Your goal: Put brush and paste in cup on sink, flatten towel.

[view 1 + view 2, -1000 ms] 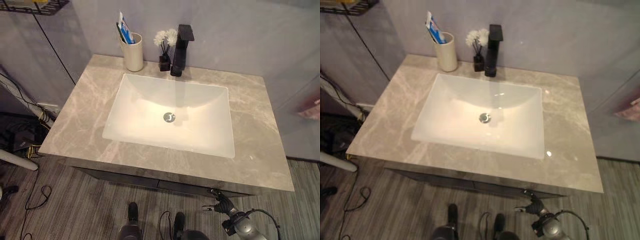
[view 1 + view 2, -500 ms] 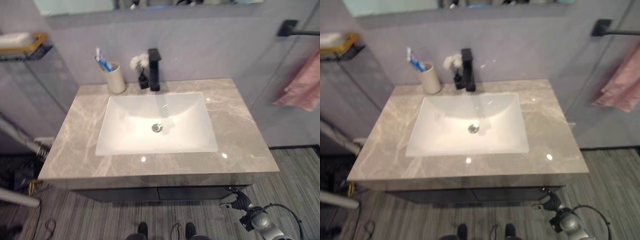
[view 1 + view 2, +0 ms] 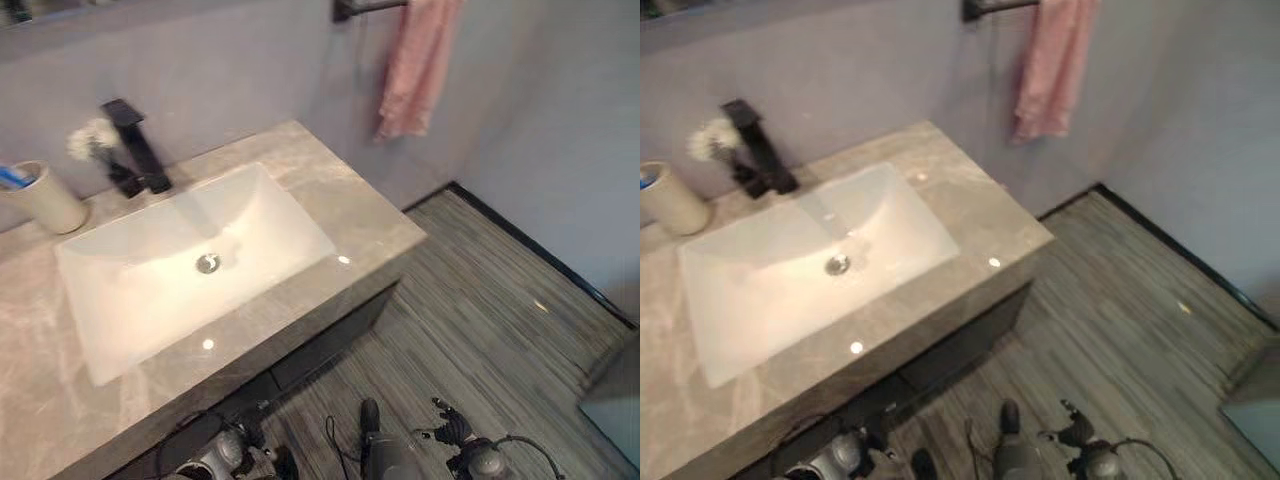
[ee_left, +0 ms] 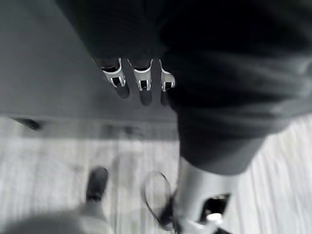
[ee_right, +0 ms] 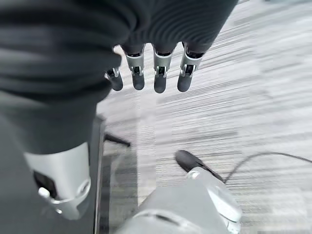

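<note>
A beige cup (image 3: 38, 201) stands at the back left of the marble counter (image 3: 345, 215), with a blue brush and paste (image 3: 12, 178) sticking out of it. A pink towel (image 3: 415, 62) hangs bunched in narrow folds from a black bar (image 3: 360, 8) on the wall to the right of the sink. My right hand (image 3: 452, 428) hangs low over the floor in front of the cabinet, its fingers (image 5: 159, 74) straight and empty. My left hand (image 4: 141, 84) hangs beside the cabinet front, relaxed and holding nothing.
A white basin (image 3: 150, 290) is set in the counter, with a black faucet (image 3: 135, 145) and a small vase of white flowers (image 3: 92, 140) behind it. Striped grey floor (image 3: 480, 310) runs to the right up to the wall corner.
The camera has swung to the right: the sink has shifted left in the picture and the towel now shows in full. Both hands now hang low and empty.
</note>
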